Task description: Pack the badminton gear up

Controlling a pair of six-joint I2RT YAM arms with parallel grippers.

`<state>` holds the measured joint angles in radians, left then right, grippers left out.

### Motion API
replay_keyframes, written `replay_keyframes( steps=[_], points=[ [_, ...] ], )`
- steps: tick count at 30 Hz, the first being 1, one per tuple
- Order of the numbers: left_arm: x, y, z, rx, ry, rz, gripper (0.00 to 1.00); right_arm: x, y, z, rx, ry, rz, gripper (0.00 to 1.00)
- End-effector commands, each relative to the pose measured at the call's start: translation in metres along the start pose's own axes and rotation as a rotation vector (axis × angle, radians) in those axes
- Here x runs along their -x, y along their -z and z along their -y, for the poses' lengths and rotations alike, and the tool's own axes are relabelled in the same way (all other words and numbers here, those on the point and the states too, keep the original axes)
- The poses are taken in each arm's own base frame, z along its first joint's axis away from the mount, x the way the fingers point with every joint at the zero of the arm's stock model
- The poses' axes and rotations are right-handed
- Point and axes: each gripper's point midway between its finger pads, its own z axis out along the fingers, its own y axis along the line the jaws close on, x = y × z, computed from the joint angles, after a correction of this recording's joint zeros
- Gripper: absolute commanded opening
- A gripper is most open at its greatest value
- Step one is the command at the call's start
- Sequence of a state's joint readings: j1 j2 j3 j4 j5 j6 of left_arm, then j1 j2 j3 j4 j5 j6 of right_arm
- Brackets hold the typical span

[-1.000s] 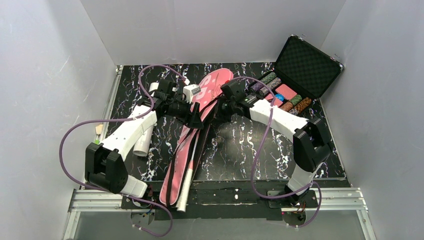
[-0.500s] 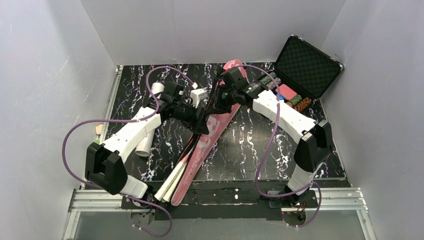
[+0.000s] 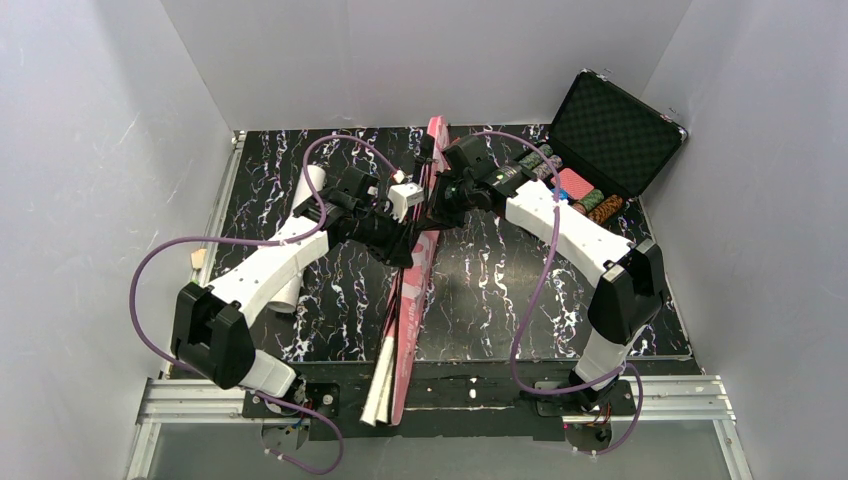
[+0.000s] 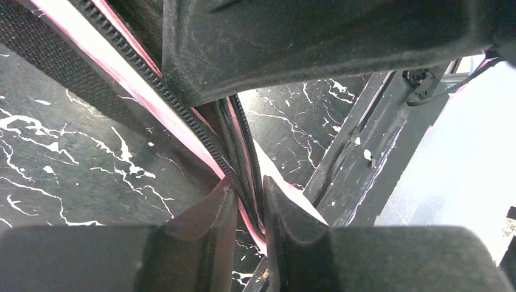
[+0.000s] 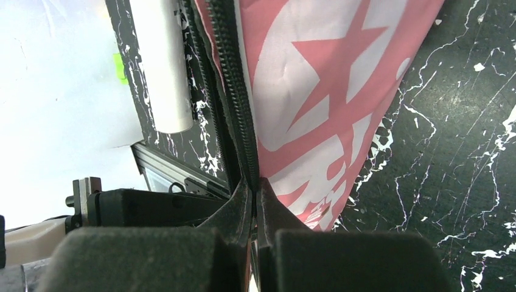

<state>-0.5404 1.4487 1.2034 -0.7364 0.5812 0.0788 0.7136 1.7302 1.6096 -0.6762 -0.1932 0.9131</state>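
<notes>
1. While the pink bag (image 5: 316,91) stood on edge, the left gripper (image 4: 248,204) was clamped on its zipper edge.
2. The right gripper (image 5: 255,191), farther along the bag, was closed tight on the same zipper seam.

The long pink "SPORT" bag (image 3: 413,300) stands on edge, thin side up. It runs from the far side of the bench (image 3: 480,290) to beyond its near edge. The left pincer (image 4: 246,194) and the right pincer (image 5: 255,185) are each clamped on its black zipper edge. Two white racket handles (image 3: 381,392) stick out of its near end. The white cylindrical tube (image 3: 312,188) lies flat to the bag's left, apart from it.
</notes>
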Motion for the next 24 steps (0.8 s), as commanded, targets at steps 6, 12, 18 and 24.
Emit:
replay_keyframes(
  steps=[6, 12, 18, 24],
  points=[
    [0.005, -0.005, -0.004, 0.044, -0.016, -0.009, 0.27, 0.008, 0.022, -0.033, 0.154, 0.017, 0.048, 0.01],
    [0.010, 0.000, -0.013, 0.107, -0.037, -0.023, 0.00, 0.028, 0.042, -0.017, 0.124, -0.005, 0.117, 0.29],
    [0.015, 0.009, -0.011, 0.122, -0.068, -0.017, 0.00, 0.077, 0.083, 0.013, 0.177, -0.095, 0.224, 0.53],
    [0.017, 0.011, 0.000, 0.097, -0.097, -0.021, 0.00, 0.111, 0.096, 0.019, 0.154, -0.082, 0.275, 0.60]
  ],
)
